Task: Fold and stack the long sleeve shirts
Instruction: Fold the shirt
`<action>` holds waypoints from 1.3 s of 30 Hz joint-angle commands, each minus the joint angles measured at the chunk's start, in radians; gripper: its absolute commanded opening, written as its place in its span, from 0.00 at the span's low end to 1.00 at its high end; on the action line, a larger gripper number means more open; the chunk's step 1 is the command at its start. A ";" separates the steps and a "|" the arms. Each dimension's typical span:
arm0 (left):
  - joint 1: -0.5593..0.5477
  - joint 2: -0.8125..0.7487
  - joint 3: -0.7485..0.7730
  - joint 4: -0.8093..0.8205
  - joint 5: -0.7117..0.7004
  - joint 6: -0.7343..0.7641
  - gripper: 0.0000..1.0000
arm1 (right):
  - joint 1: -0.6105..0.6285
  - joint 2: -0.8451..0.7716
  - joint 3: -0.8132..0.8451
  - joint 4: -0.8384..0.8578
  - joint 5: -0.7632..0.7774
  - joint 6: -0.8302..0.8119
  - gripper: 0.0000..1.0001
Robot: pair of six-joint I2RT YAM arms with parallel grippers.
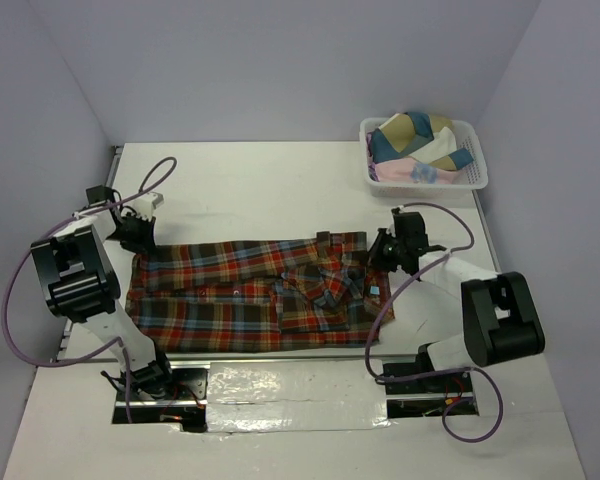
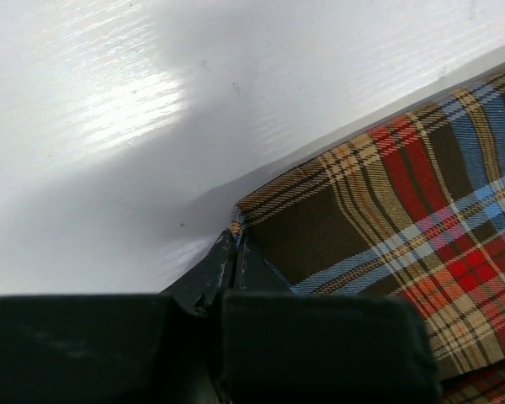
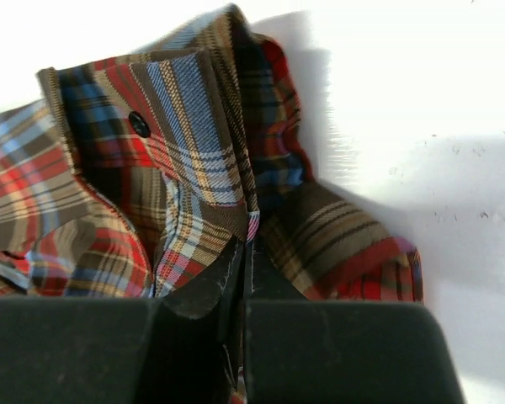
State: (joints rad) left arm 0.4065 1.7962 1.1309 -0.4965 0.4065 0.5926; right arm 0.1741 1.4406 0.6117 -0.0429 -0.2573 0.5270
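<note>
- The plaid shirt (image 1: 250, 295) lies spread flat across the near middle of the table (image 1: 260, 190), lengthwise from left to right between your two arms. It is red-orange, brown and blue.
- Its collar (image 1: 325, 285) and the bunched front sit toward the right end. The left part lies smoother, with its near edge just by the table's near edge.
- Your left gripper (image 1: 135, 235) is at the shirt's far-left corner. In the left wrist view its jaws are pressed together, with the tips (image 2: 236, 244) right on the corner of the hem, so the claw is narrow and pinching that corner of the plaid shirt (image 2: 404, 219).
- Your right gripper (image 1: 385, 255) is at the shirt's far-right end, beside the collar. In the right wrist view the jaws are also squeezed shut, and a fold of plaid cloth runs in between the tips (image 3: 246, 248), so it is holding the shirt there.
- Just beyond those tips the right wrist view shows rumpled cloth standing up in folds, with a dark button (image 3: 139, 124) on a flap to the left.
- A white slotted basket (image 1: 475, 175) stands at the far-right corner of the table, well apart from the shirt. It holds cloths (image 1: 420, 140) in blue, tan, white and pink.
</note>
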 commanded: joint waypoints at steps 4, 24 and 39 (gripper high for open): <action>-0.032 -0.069 -0.003 -0.016 0.060 0.005 0.19 | -0.002 -0.080 0.012 0.019 -0.100 -0.091 0.17; -0.196 -0.150 0.199 -0.007 -0.061 -0.074 0.65 | -0.035 0.231 0.371 -0.153 -0.071 -0.246 0.58; -0.567 -0.114 0.188 -0.022 -0.083 -0.069 0.65 | -0.031 0.251 0.396 -0.124 -0.097 -0.346 0.26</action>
State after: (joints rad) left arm -0.1246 1.6791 1.2892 -0.5087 0.3004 0.5434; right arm 0.1452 1.7367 1.0042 -0.2195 -0.3134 0.2134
